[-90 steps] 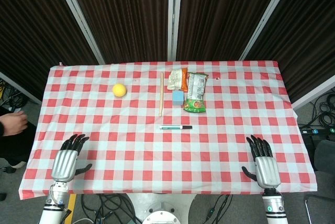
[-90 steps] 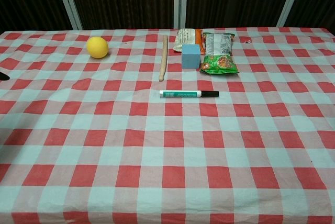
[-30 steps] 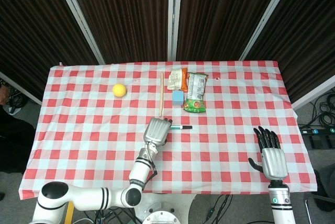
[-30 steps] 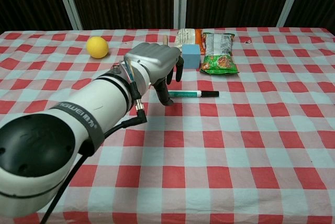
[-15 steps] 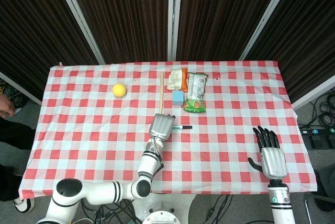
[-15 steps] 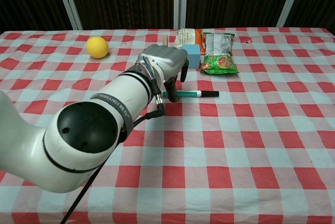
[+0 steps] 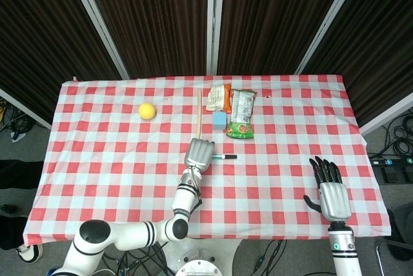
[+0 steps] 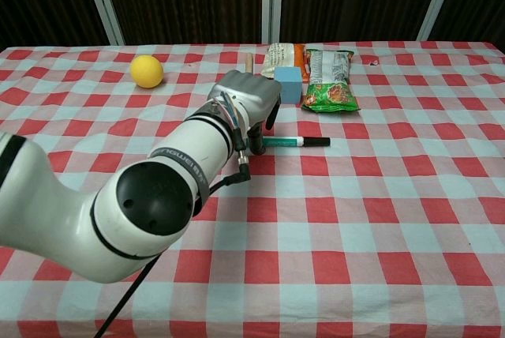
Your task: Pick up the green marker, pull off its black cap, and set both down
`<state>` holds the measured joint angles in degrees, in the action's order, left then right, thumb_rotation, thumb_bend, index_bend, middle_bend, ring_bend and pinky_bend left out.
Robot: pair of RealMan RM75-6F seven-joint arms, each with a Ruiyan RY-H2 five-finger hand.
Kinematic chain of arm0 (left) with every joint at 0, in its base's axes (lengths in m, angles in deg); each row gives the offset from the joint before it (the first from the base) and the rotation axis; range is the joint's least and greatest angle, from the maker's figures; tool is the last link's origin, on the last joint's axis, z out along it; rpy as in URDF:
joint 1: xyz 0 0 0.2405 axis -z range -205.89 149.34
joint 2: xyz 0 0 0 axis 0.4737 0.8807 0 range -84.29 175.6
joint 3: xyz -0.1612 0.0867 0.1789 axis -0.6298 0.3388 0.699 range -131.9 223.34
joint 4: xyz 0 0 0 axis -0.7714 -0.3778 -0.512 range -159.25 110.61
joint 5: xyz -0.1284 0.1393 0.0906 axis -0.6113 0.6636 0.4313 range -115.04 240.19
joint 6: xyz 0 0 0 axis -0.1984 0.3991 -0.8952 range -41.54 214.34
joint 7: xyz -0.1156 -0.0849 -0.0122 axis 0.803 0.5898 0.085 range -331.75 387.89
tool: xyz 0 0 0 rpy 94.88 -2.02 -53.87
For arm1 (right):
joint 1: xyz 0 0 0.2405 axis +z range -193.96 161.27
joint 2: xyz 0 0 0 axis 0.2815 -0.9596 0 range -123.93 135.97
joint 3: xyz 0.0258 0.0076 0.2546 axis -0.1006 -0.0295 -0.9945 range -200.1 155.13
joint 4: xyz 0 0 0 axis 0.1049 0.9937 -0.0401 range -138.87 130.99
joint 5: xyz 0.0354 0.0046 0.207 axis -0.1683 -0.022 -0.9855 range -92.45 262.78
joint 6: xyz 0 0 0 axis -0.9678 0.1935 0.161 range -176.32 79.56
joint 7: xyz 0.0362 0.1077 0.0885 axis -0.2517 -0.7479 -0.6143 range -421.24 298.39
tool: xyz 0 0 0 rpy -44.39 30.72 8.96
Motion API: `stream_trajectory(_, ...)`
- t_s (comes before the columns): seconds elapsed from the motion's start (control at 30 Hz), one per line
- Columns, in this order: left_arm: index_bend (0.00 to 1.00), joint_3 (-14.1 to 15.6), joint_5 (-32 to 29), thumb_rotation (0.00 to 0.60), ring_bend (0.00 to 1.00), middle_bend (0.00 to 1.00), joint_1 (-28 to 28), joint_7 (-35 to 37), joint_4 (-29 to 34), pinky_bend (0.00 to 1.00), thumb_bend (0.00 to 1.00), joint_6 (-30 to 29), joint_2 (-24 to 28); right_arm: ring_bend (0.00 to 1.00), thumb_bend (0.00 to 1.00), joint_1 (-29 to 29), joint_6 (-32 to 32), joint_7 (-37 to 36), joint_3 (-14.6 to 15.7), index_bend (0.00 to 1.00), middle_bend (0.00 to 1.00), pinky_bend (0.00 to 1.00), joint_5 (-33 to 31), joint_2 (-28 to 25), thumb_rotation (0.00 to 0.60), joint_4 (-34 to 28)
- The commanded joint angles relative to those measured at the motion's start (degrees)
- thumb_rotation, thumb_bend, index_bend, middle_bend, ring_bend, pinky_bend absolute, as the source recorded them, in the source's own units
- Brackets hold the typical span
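Note:
The green marker (image 7: 222, 157) (image 8: 293, 142) lies flat on the checked cloth at mid-table, its black cap (image 7: 231, 157) (image 8: 319, 142) pointing right. My left hand (image 7: 199, 154) (image 8: 249, 99) sits over the marker's left end, palm down. Its fingers (image 8: 269, 117) curl around the barrel and the thumb is at the near side. That end of the marker is hidden under the hand. My right hand (image 7: 328, 189) hovers at the table's front right with fingers spread and nothing in it. The chest view does not show it.
Behind the marker stand a blue cube (image 7: 219, 120) (image 8: 288, 84), a green snack bag (image 7: 241, 115) (image 8: 330, 80) and an orange packet (image 7: 219, 97) (image 8: 280, 55). A wooden stick (image 7: 199, 116) (image 8: 247, 65) lies just beyond my left hand. A yellow ball (image 7: 148, 111) (image 8: 147, 71) rests far left.
My left arm swung from the front left corner to the marker, then its fingers curled in over the marker's left end. The marker has not moved. The right hand shifted slightly.

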<state>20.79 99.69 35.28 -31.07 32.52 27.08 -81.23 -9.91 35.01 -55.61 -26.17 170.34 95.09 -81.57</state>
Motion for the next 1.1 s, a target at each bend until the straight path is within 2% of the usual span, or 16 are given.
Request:
stream_trajectory(0.03,0.47,0.5,0.1,0.600,0.95,0.49,0.5,0.2,-1.8,0.87,0.24,0.7,-0.9,0.00,0.07,0.0,-0.1,-0.1,0.0,0.00,0.04,0.00,-0.1,0.1,0.600,0.2)
stream_trajectory(0.47,0.48,-0.2,-0.8,0.600,0.95,0.50,1.2,0.2,-4.8,0.88,0.28,1.8,-2.0,0.00,0.07,0.0,-0.1,-0.6,0.0,0.00,0.04,0.00,-0.2,0.1,0.600,0.5)
stream_trajectory(0.77,0.52,-0.3,-0.6,0.600,0.95,0.54,1.5,0.1,-6.2,0.88,0.35,1.9,-2.6,0.00,0.07,0.1,-0.2,-0.8,-0.1,0.00,0.04,0.00,-0.4,0.2,0.600,0.7)
stream_trajectory(0.97,0.55,-0.2,0.4,0.600,0.96,0.57,1.2,0.7,-5.1,0.88,0.38,1.5,-2.0,0.00,0.07,0.1,-0.3,-0.8,0.0,0.00,0.04,0.00,-0.4,0.2,0.600,0.8)
stream_trajectory(1.1,0.56,0.0,1.7,0.600,0.96,0.58,0.3,2.0,-1.7,0.88,0.38,0.5,-0.8,0.00,0.07,0.5,-0.3,-0.9,0.0,0.00,0.05,0.00,0.3,0.3,0.600,0.8)
